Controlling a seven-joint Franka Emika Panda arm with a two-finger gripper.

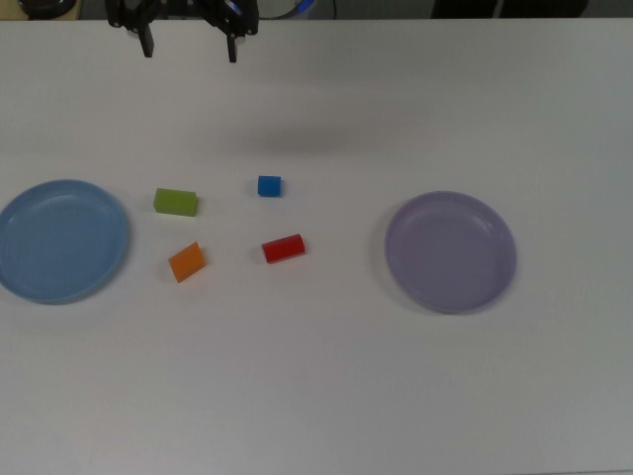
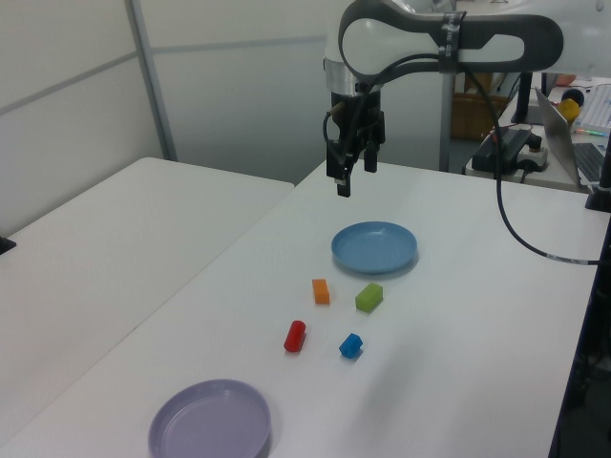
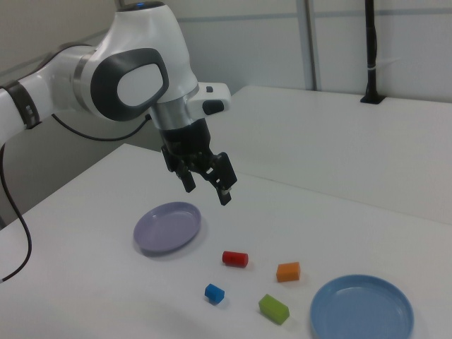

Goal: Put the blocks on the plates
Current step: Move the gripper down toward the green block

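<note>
Four small blocks lie on the white table between the two plates: a green one (image 1: 176, 202), an orange one (image 1: 186, 261), a red one (image 1: 283, 247) and a blue cube (image 1: 269, 185). The light blue plate (image 1: 61, 240) sits at the top view's left, the lavender plate (image 1: 451, 251) at the top view's right; both are empty. My gripper (image 1: 189, 42) hangs high above the table's far edge in the top view, open and holding nothing. The right view shows the gripper (image 3: 207, 188) above the table, nearer the camera than the lavender plate (image 3: 168, 227) and the red block (image 3: 234, 258).
A second white table (image 2: 86, 258) stands beside this one across a narrow gap. A laptop and cables (image 2: 563, 114) lie at the left view's right end, near the arm's base.
</note>
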